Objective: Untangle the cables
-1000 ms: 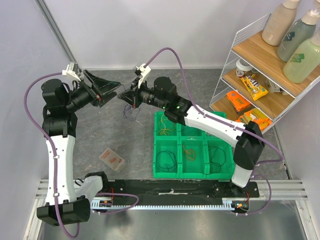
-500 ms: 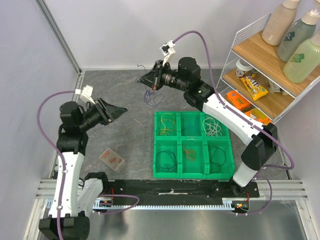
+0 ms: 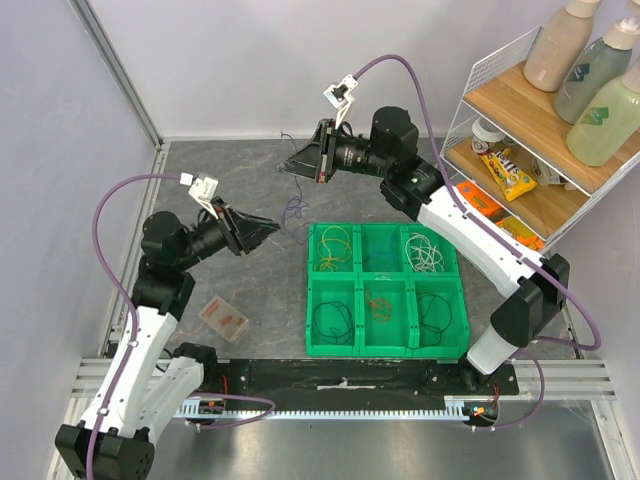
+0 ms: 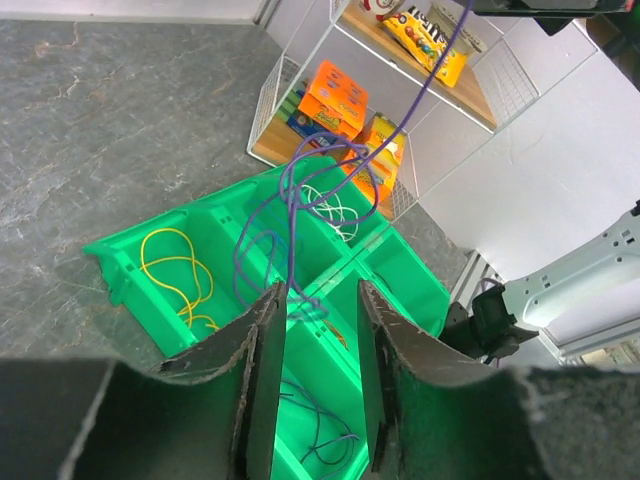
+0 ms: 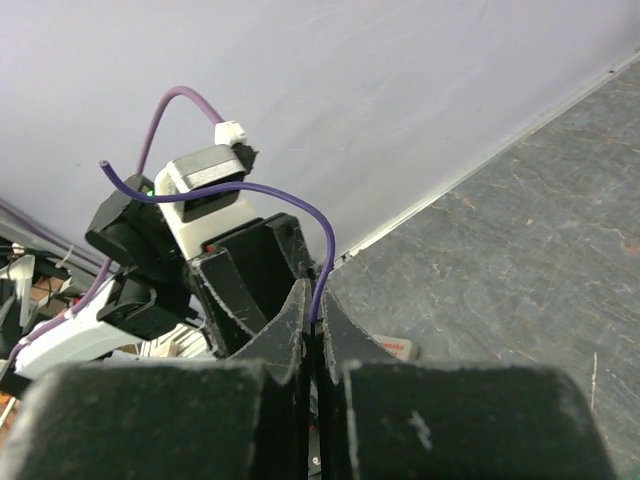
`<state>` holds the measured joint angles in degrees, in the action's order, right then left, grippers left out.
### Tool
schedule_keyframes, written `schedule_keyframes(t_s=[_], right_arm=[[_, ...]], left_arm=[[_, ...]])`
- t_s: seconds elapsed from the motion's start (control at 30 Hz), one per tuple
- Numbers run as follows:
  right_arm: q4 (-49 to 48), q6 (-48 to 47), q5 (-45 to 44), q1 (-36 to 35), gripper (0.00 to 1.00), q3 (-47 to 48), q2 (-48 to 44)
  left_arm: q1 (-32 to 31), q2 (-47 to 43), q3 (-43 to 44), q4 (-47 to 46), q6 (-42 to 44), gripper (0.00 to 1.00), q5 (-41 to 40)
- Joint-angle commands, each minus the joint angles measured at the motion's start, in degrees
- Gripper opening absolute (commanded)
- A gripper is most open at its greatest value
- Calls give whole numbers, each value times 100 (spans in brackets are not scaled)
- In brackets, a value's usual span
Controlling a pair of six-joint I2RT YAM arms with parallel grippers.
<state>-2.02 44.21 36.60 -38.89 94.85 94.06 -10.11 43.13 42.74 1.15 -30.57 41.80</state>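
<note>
We start with the grey stone-patterned desk (image 3: 215, 185), where the green plastic tray of six compartments (image 3: 311, 300) sits with single loops of yellow, white, orange and dark wire in its cells. Beyond the tray's far-left corner the right pincer (image 3: 292, 167) hangs above the desk, clenched on the top strand of the tangle of thin purple and bluish cables (image 3: 293, 208). Their loops dangle under it just outside that corner, and we cannot tell whether the lowest one touches the desk. Left of the tray the left pincer (image 3: 272, 226) points at those loops. Its wrist view shows it released, jaws apart, a strand lying against one finger (image 4: 262, 340) but nothing pinched. We judge the cables nearly weightless, limp yet springy, smooth-skinned and quick to slip or snag. So we would pinch one low loop, well below the right pincer's hold, and draw it away gently rather than tug.
</note>
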Motion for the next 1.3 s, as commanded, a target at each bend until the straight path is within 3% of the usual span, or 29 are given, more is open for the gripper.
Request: schedule_keyframes(t_s=[0.0,0.43,0.63,0.7,0.8,0.87,1.13,1.27], right_arm=[[-96,132,383,5,0,262,-318],[-307,246,541,5,0,175,-415],[-439,308,559,5,0,122,-424],[-439,290,541,5,0,122,-415],[-492,369,541,5,0,139,-389],[-614,457,559,5,0,122,-397],[-782,598,559,5,0,95,-459],[-870,651,568,5,0,51,-468]], left_arm=[[-17,116,15,-519,113,42,275],[-26,556,85,-1046,-344,35,803],[-35,451,-82,-1003,-397,8,918],[-26,398,-126,-950,-389,8,909],[-26,389,-161,-932,-432,21,909],[-26,441,-170,-993,-485,25,952],[-53,652,-161,-1441,-757,18,1014],[-70,749,-108,-1530,-863,28,944]])
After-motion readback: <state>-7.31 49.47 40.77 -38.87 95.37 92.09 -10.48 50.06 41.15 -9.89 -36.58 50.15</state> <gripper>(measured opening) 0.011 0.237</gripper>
